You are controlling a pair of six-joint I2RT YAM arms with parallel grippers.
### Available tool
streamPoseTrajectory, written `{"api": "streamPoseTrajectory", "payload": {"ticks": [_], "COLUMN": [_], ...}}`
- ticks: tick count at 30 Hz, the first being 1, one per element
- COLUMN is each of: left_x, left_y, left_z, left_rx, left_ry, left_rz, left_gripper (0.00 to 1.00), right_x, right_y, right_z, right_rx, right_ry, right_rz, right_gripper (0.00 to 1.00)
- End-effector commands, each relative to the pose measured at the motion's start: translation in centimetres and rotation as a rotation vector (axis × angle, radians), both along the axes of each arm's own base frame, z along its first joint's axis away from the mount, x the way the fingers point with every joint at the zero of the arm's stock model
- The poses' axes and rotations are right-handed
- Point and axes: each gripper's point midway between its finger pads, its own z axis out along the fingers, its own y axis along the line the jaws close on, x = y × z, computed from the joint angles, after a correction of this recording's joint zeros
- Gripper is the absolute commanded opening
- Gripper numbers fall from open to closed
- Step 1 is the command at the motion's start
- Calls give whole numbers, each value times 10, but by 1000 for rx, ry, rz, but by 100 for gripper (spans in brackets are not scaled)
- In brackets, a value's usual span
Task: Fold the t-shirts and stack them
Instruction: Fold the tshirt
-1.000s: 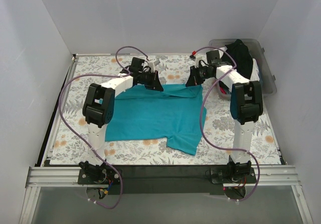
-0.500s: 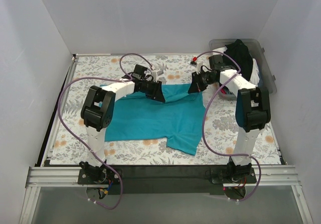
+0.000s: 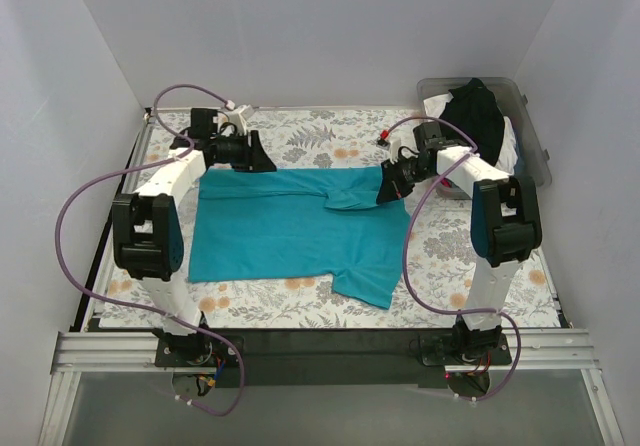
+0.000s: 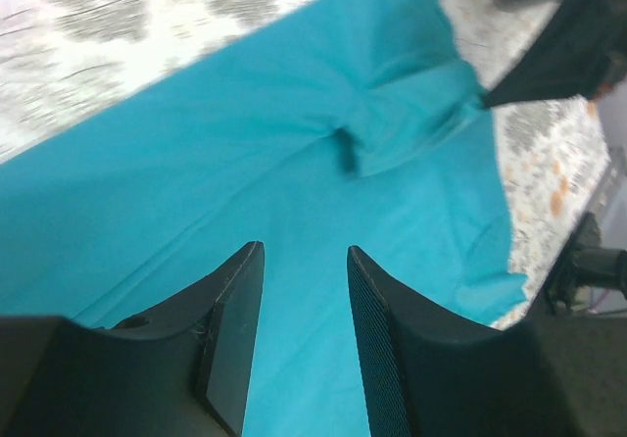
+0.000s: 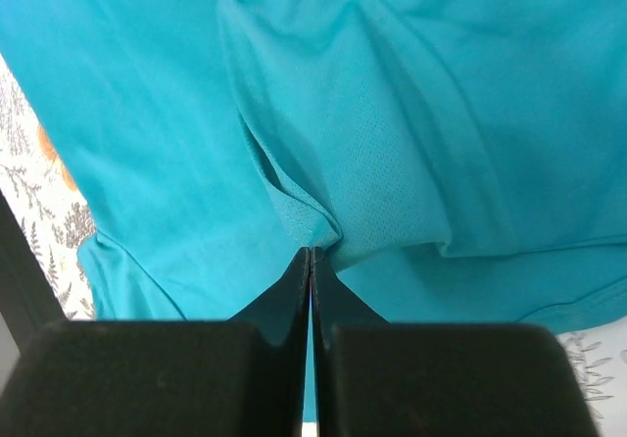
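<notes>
The solid teal short-sleeved t-shirt [image 3: 290,231] lies spread on the floral-covered table [image 3: 280,301]. Its far edge now sits flatter and further to the left than half a second ago. The left pincer [image 4: 304,251] has swung from the middle of that edge out toward the shirt's far-left corner, and its jaws are apart and empty above the cloth. The right pincer [image 5: 311,251] stays pinched tight on a bunched fold at the far-right sleeve. This looks like smoothing during the first fold. A black t-shirt [image 3: 480,111] waits in the clear plastic bin [image 3: 540,161].
</notes>
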Motion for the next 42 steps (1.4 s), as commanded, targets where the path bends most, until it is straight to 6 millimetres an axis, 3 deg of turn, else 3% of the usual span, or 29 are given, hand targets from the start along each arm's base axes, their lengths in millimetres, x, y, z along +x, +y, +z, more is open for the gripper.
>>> {"api": "streamPoseTrajectory", "payload": {"ticks": [1, 2, 4, 5, 9, 13, 19, 23, 26, 28, 31, 34, 38, 42], "left_x": [-2, 2, 2, 8, 15, 10, -7, -23, -26, -24, -13, 3, 26, 40], "left_y": [38, 56, 70, 89, 115, 131, 147, 142, 136, 135, 139, 155, 183, 198], "left_z": [-11, -17, -29, -32, -53, -78, -100, -97, -73, -52, -34, -33, -37, -53], "left_rx": [95, 132, 163, 176, 242, 311, 353, 330, 294, 277, 279, 319, 364, 388], "left_ry": [33, 35, 58, 59, 107, 168, 228, 231, 165, 119, 81, 70, 61, 96], "left_rz": [62, 103, 131, 175, 237, 265, 292, 239, 208, 192, 196, 244, 321, 340], "left_gripper": [38, 38, 39, 38, 38, 38, 37, 36, 36, 36, 35, 32, 30, 30], "right_x": [-16, -20, -25, -26, -28, -27, -23, -21, -18, -15, -7, 6, 27, 45], "right_y": [3, 2, 1, 1, -6, -9, -11, -11, -11, -10, -4, 0, 1, 1], "right_z": [11, 7, 2, -1, -12, -19, -26, -26, -18, -8, 14, 28, 23, 9], "right_rx": [1, -7, -23, -31, -74, -101, -125, -131, -129, -122, -91, -72, -97, -131], "right_ry": [-24, -17, -9, -3, 7, 17, 30, 42, 27, 6, -34, -51, -45, -32], "right_rz": [45, 51, 59, 61, 56, 54, 45, 41, 38, 35, 22, -5, -46, -73], "right_gripper": [1, 1, 1, 1, 1, 1, 1, 13, 34, 40, 41, 41, 38, 38]}}
